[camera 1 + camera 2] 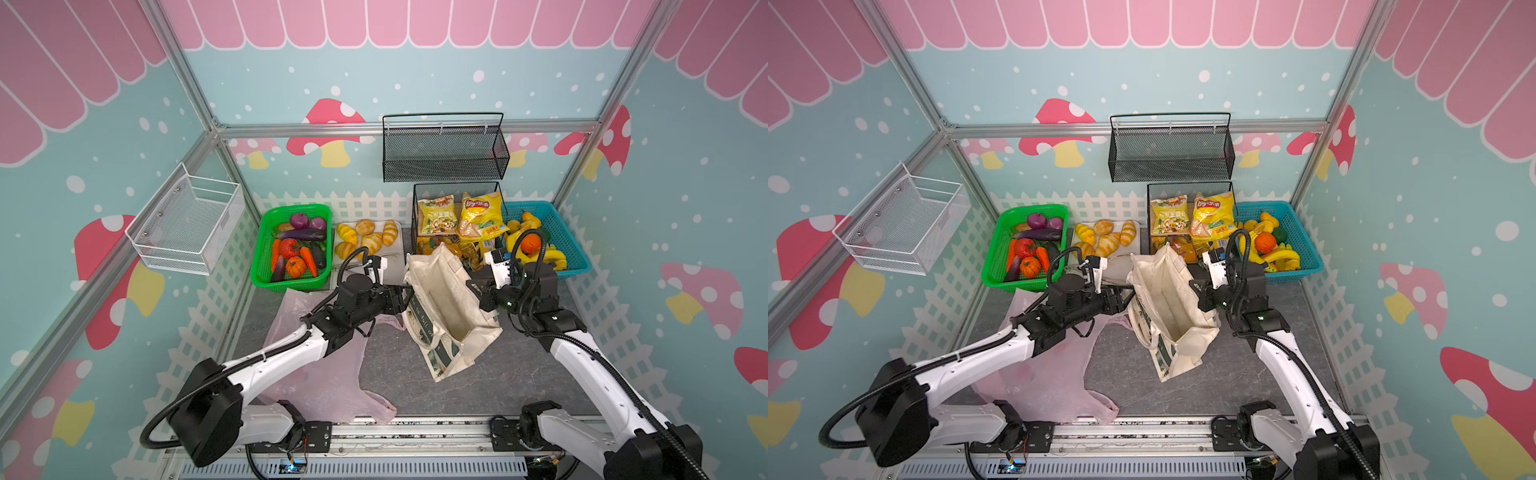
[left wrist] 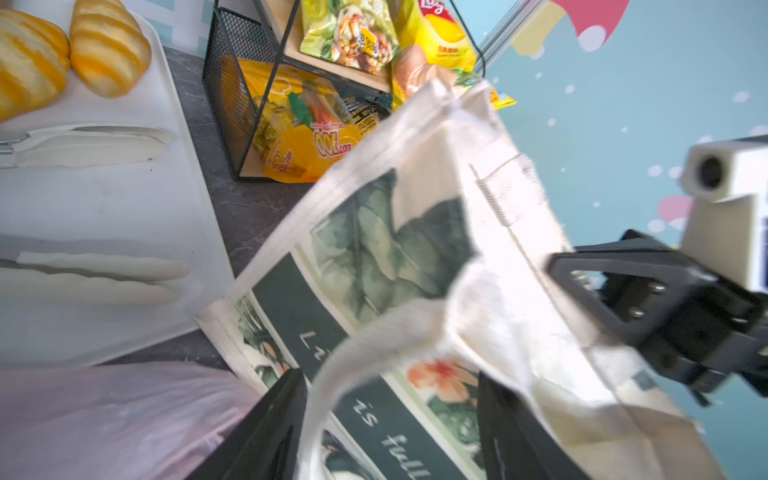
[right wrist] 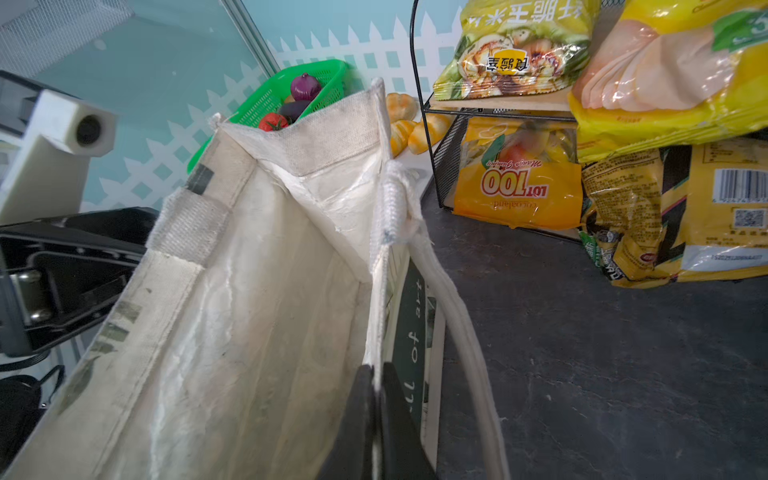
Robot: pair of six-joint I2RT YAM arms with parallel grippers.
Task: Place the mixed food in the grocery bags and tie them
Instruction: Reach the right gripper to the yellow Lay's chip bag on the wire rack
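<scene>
Twin overhead views downward; close wrist cameras both facing canvas tote (image 2: pixel 374 232)

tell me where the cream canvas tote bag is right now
In both top views the cream canvas tote bag stands open at mid-table, in front of the black wire snack rack, right of the thin pink plastic bag.

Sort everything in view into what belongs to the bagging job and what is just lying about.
For the job: canvas tote, pink plastic bag, tomato, pumpkin, carrot, eggplant, Lay's chip bag, green-yellow snack packet, bread rolls, bananas.

Lying about: white wire basket, black mesh shelf.
</scene>
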